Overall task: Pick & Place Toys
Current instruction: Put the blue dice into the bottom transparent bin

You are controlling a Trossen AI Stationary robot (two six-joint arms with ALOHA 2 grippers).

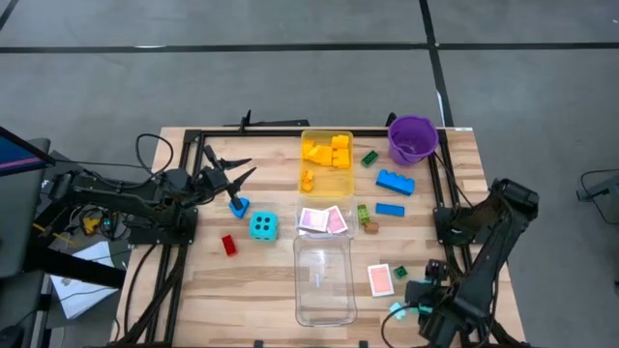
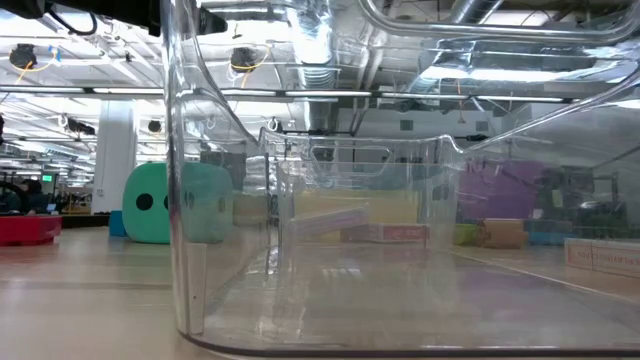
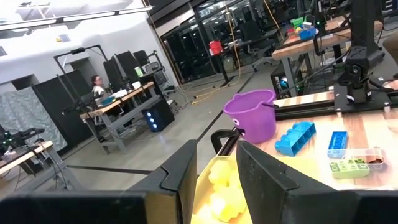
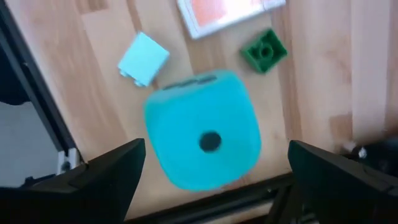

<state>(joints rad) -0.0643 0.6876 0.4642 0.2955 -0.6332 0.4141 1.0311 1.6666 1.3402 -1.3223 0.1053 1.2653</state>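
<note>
A cyan die point(image 4: 202, 127) lies on the wooden table near its front right corner, one black dot facing up. My right gripper point(image 4: 216, 149) hangs open straight above it, pointing down, with a finger on either side and clear of it. Beyond the die lie a pale blue piece point(image 4: 143, 59), a green brick point(image 4: 264, 51) and a pink-backed card point(image 4: 230, 12). My left gripper point(image 1: 244, 174) is held level over the table's left part, with a narrow gap and nothing between its fingers point(image 3: 180, 171). Below it sits a blue brick point(image 1: 238, 205). A second die point(image 1: 261, 227) and a red brick point(image 1: 229, 245) lie nearby.
A clear tray point(image 1: 324, 290) stands at the front middle. Behind it lie pink cards point(image 1: 322, 220), then a yellow-tinted tray point(image 1: 338, 184) with yellow bricks. A purple bucket point(image 1: 413, 138) stands at the far right, with blue bricks point(image 1: 395, 182) in front of it. Black frame rails run along the table's sides.
</note>
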